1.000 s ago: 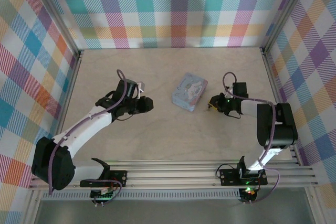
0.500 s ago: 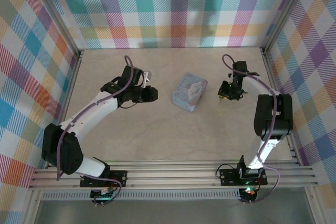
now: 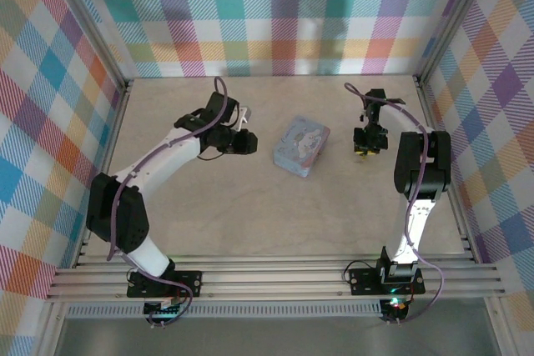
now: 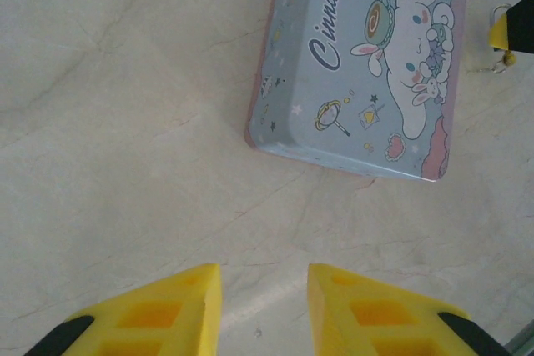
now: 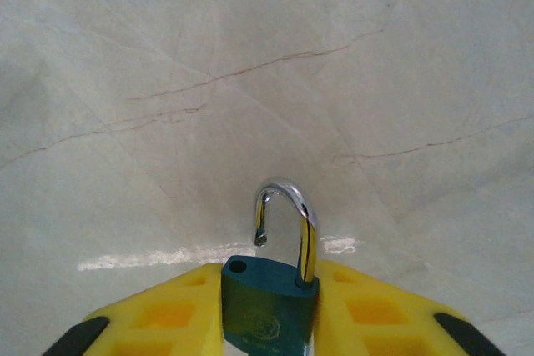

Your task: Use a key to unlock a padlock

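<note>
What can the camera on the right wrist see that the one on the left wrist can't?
Right wrist: a teal padlock, its silver shackle standing open, gripped in the right claw. Left wrist: a pale blue cartoon tin lying flat ahead of the left claw, whose fingers stand apart with nothing between them. Shared: the pale veined table and yellow fingers along the bottom edge.

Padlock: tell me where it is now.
In the right wrist view, the padlock sits between the yellow fingers of the right gripper, shackle open; from above, that is right of the blue tin.
</note>
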